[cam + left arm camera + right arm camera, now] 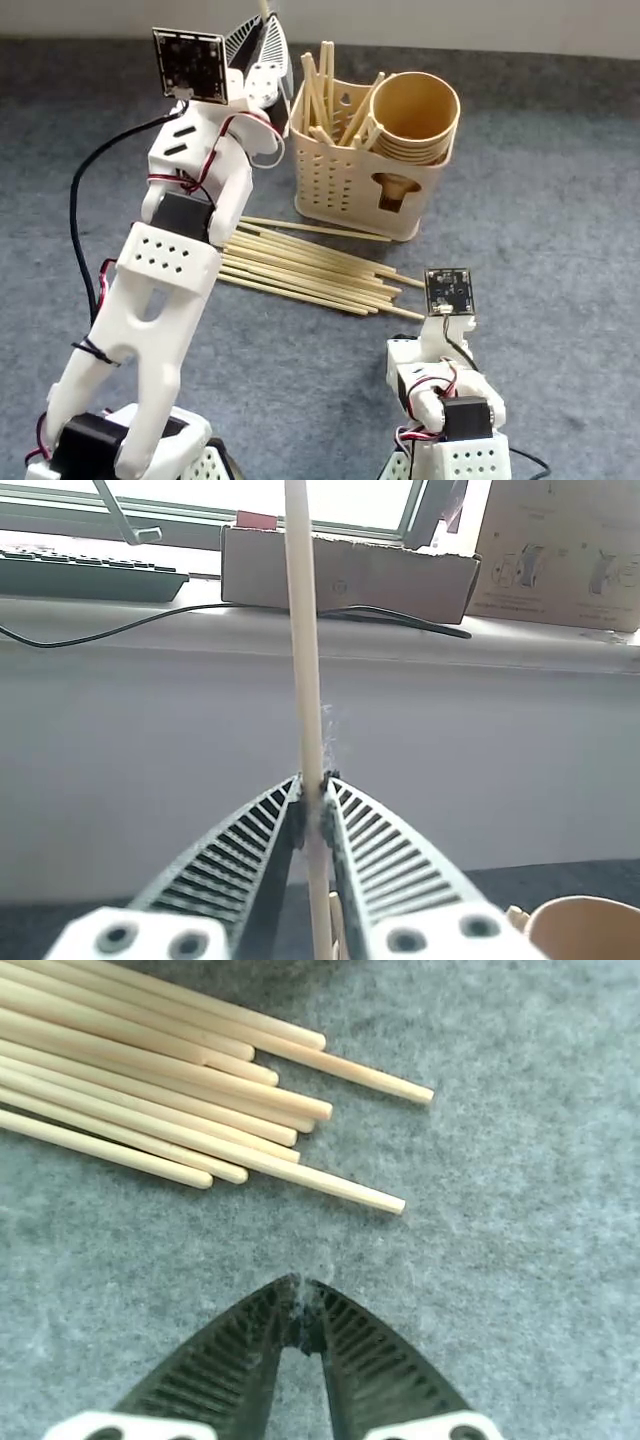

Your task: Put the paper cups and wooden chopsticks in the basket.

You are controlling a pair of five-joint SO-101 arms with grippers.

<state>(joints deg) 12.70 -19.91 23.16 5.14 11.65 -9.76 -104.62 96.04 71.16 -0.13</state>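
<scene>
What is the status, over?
Left gripper shut on a pale wooden chopstick, beside the cream perforated basket. Right gripper shut, empty. Loose wooden chopsticks on grey carpet; nothing blocking.

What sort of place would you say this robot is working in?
Probably an office or lab desk: a dark computer keyboard and brown cardboard box sit on a white ledge beneath a window.

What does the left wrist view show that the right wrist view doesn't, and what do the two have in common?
Left wrist view: the left gripper shut on one chopstick standing upright, a paper cup rim at the corner, and a cardboard box and keyboard in the room behind. Right wrist view: the right gripper shut on nothing, over the grey mat, with loose chopsticks lying side by side beyond it. Both: each looks along its own closed gripper at wooden chopsticks.
</scene>
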